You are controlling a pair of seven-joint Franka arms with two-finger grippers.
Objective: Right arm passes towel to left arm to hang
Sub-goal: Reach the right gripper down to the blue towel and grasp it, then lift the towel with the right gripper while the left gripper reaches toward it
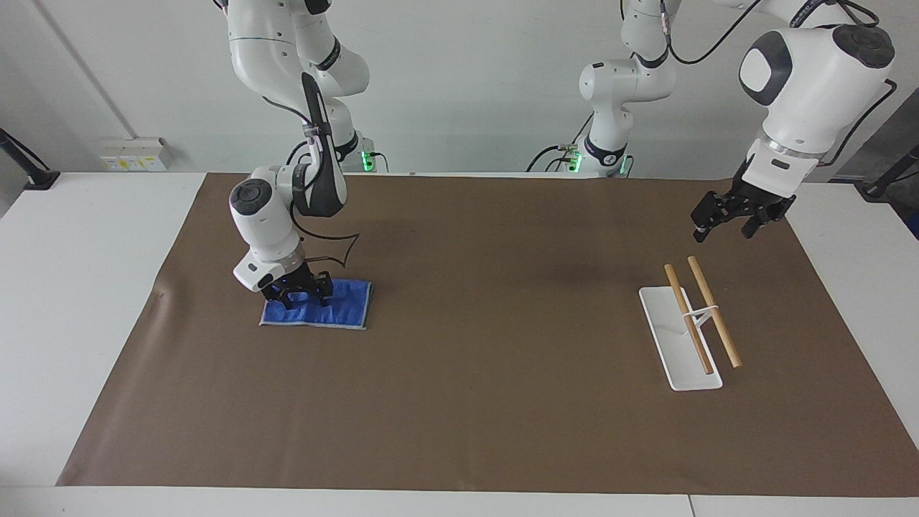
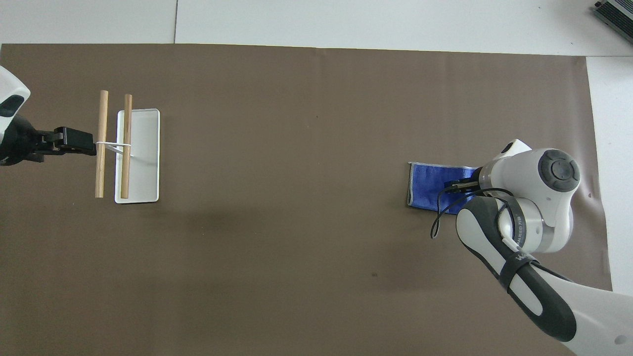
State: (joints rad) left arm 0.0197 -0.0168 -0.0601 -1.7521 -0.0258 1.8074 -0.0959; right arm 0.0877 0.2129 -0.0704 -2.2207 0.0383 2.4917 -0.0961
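Observation:
The blue towel (image 1: 346,306) (image 2: 427,185) lies flat on the brown mat toward the right arm's end of the table. My right gripper (image 1: 302,296) (image 2: 453,187) is down on the towel, at the end that lies toward the mat's edge, and touches the cloth. That arm's wrist and black cable loop hide this part of the towel from above. My left gripper (image 1: 724,228) (image 2: 92,146) hangs open and holds nothing. It is in the air over the mat, beside the rack's wooden rods, and that arm waits.
A hanging rack (image 1: 682,359) (image 2: 143,158) stands toward the left arm's end: a white flat base with two parallel wooden rods (image 1: 711,309) (image 2: 102,143) held above it. The brown mat (image 1: 502,402) covers most of the white table.

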